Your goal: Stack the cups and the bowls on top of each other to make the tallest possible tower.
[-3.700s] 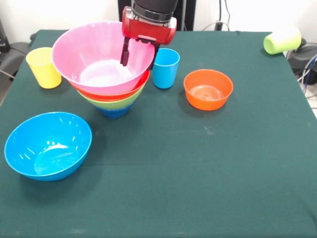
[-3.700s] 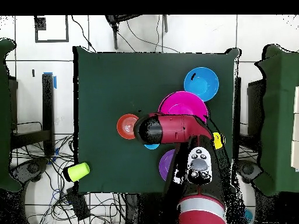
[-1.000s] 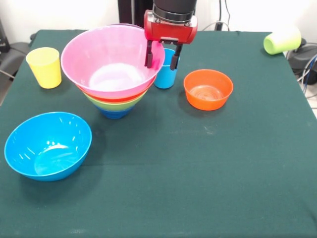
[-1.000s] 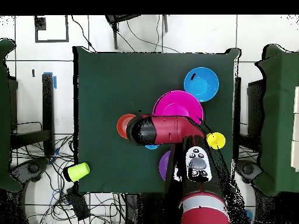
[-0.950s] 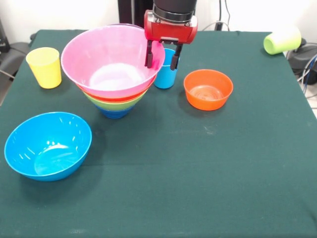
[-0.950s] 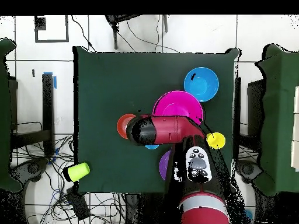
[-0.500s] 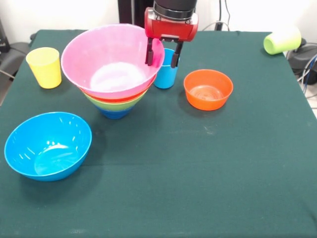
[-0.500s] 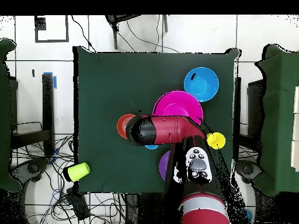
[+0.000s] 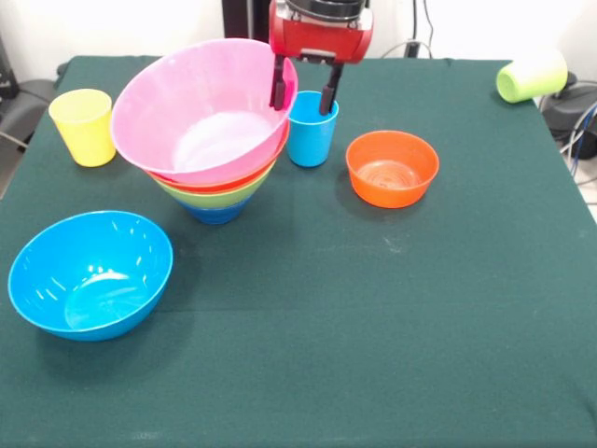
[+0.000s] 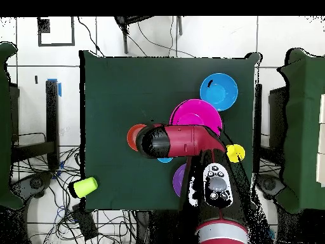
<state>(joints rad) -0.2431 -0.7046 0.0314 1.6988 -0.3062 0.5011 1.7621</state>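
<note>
The tower stands left of centre in the front view: small dark blue bowl (image 9: 216, 213) at the bottom, then lime green bowl (image 9: 220, 194), orange-red bowl (image 9: 229, 176), and large pink bowl (image 9: 196, 117) on top, tilted with its right rim raised. My gripper (image 9: 302, 105) is open; one finger (image 9: 277, 89) is at the pink bowl's right rim, the other over the light blue cup (image 9: 311, 133). The yellow cup (image 9: 84, 126) stands left of the tower. The lime green cup (image 9: 532, 77) lies on its side at the far right corner. The purple bowl (image 10: 179, 180) shows only overhead, partly under my arm.
The small orange bowl (image 9: 392, 168) sits right of the light blue cup. The large light blue bowl (image 9: 90, 273) sits near the front left. In the overhead view my arm (image 10: 181, 140) covers the gripper and part of the pink bowl (image 10: 198, 114). Cables lie beyond the table edges.
My gripper has moved from inside the pink bowl to its right rim and risen a little. The pink bowl is now tilted, with its right rim higher.
</note>
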